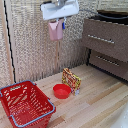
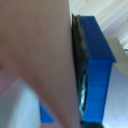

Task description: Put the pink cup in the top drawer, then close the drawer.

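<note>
In the exterior view my gripper (image 1: 56,24) hangs from the white block at the top, high above the floor, and is shut on the pale pink cup (image 1: 55,30). The cup dangles below the block, well to the exterior view's left of the brown chest of drawers (image 1: 107,42). The top drawer (image 1: 111,20) stands pulled out, showing a dark interior; its silver handle (image 1: 101,38) faces forward. In the wrist view the pink cup wall (image 2: 35,55) fills most of the picture, pressed against a blue-tipped finger (image 2: 97,60).
A red basket (image 1: 25,103) stands on the wooden floor at the exterior view's lower left. A shallow red bowl (image 1: 62,91) and a yellow-red snack packet (image 1: 71,79) lie near the middle. The lower drawer (image 1: 108,62) is shut. A woven screen forms the back wall.
</note>
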Motion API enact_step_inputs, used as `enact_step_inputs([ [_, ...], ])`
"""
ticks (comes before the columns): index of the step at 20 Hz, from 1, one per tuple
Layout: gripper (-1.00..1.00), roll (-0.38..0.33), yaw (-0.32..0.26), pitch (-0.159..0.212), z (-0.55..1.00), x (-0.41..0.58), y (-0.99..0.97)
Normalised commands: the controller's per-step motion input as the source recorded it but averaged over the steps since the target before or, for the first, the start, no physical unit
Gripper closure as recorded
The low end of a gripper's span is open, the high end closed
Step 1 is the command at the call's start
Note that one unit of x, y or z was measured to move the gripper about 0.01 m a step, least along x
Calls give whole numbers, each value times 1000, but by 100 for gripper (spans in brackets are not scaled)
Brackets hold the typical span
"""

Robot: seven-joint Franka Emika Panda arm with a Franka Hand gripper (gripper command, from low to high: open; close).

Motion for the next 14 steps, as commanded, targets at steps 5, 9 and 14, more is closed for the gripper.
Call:
enact_step_inputs([
  [5,100,-47,58,-100,807,93,-358],
  [9,100,-46,64,-149,734,136,-448],
  [14,100,-24,71,-137,670,98,-609],
])
